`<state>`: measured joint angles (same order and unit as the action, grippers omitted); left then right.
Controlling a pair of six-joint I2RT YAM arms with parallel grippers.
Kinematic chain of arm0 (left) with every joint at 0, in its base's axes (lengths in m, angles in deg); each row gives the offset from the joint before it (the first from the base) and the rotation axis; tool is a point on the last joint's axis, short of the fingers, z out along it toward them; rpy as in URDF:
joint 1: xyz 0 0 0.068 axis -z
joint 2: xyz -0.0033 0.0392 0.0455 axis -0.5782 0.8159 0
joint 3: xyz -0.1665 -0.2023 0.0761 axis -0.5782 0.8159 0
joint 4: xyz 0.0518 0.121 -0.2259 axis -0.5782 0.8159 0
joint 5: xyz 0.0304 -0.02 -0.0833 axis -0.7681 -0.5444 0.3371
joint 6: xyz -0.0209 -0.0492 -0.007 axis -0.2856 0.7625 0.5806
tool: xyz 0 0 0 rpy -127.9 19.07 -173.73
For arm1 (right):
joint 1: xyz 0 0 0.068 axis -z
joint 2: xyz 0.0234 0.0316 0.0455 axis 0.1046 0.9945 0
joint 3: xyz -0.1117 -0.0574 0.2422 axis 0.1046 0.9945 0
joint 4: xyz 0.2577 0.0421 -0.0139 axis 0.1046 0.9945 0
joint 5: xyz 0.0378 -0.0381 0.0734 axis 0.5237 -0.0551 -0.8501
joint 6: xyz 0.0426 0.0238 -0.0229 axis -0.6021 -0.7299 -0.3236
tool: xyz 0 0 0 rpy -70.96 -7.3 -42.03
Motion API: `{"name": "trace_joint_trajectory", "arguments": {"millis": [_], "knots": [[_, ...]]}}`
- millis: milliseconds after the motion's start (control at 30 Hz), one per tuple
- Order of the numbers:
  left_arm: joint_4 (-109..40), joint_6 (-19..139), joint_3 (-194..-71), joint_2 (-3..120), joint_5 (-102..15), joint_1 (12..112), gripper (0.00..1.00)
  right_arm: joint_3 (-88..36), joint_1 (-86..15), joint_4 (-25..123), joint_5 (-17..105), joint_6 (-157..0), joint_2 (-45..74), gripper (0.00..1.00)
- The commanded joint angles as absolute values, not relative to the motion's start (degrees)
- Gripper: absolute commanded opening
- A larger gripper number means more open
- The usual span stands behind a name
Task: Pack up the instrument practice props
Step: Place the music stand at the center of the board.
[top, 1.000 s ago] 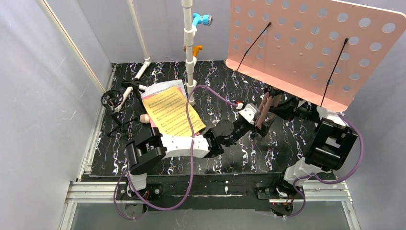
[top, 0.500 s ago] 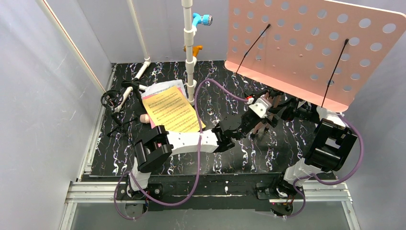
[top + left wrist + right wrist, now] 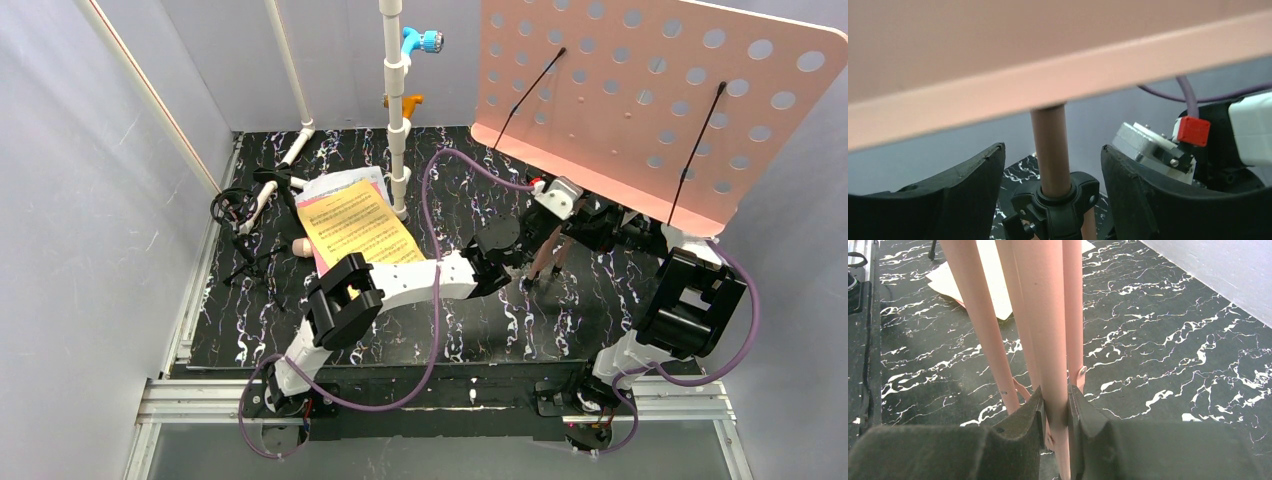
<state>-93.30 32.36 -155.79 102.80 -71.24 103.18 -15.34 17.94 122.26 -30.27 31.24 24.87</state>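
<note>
Right pincer (image 3: 1054,412) clamped on one smooth pink tube of the hole-punched music stand (image 3: 640,100), which stands upright on the right side of the marbled black tabletop (image 3: 500,330). Left pincer (image 3: 1050,172) wide, straddling its round pole (image 3: 1049,140), gaps both sides.

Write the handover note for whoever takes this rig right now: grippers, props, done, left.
Right gripper: shut on one pink tube low on the music stand.
Left gripper: open, fingers either side of the stand's pole just under the desk, not touching it.
Sheet-music pages: loose pile on the table, left of centre; a beige-pink tube end shows at their edge.
Done: nothing packed yet.
Left: probably fold the stand, then gather pages and tubes.
</note>
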Motion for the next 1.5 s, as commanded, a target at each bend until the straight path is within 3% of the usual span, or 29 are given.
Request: {"name": "trace_joint_trajectory", "arguments": {"millis": [0, 200, 433, 633, 767, 1033, 1133, 1167, 1200, 1267, 1367, 1467], "knots": [[-93.05, 30.69, -160.48, 104.06, -72.84, 102.57, 0.64, -13.12, 17.38, 130.09, -25.68, 26.4, 24.49, 0.01], [-92.05, 30.43, -163.48, 105.69, -72.74, 102.24, 0.49, -12.97, 17.38, 130.09, -25.62, 26.58, 24.37, 0.01], [-91.77, 31.32, -164.56, 105.45, -71.28, 102.3, 0.44, -12.95, 17.38, 130.09, -25.71, 26.58, 24.49, 0.01], [-91.5, 31.7, -164.03, 104.7, -71.14, 102.31, 0.27, -12.96, 17.37, 130.09, -25.72, 26.5, 24.55, 0.01], [-91.04, 32.54, -163.63, 103.89, -70.03, 102.25, 0.0, -13.09, 17.38, 130.09, -25.74, 26.41, 24.84, 0.01], [-90.98, 34.5, -162.36, 102.05, -69.22, 102.29, 0.0, -13.32, 17.38, 130.09, -25.89, 25.95, 25.0, 0.02], [-90.91, 34.64, -162.37, 101.05, -69.07, 102.31, 0.0, -13.43, 17.38, 130.09, -26.08, 24.73, 24.57, 0.23], [-90.85, 34.54, -162.49, 100.62, -69.11, 102.26, 0.0, -13.66, 17.38, 130.09, -25.89, 23.93, 24.26, 0.39], [-90.62, 34.37, -162.41, 99.94, -69.34, 102.29, 0.0, -13.92, 17.38, 130.09, -25.73, 23.0, 23.99, 0.47], [-89.2, 34.27, -162.11, 98.08, -70.44, 102.23, 0.0, -14.34, 17.38, 130.09, -25.26, 21.11, 23.03, 0.72], [-86.79, 34.17, -160.84, 94.49, -72.27, 102.3, 0.0, -13.91, 17.38, 130.09, -25.09, 20.01, 20.47, 0.9], [-85.65, 33.32, -159.23, 91.39, -73.07, 102.3, 0.0, -13.04, 17.38, 130.15, -25.22, 19.42, 17.08, 0.98]]}}
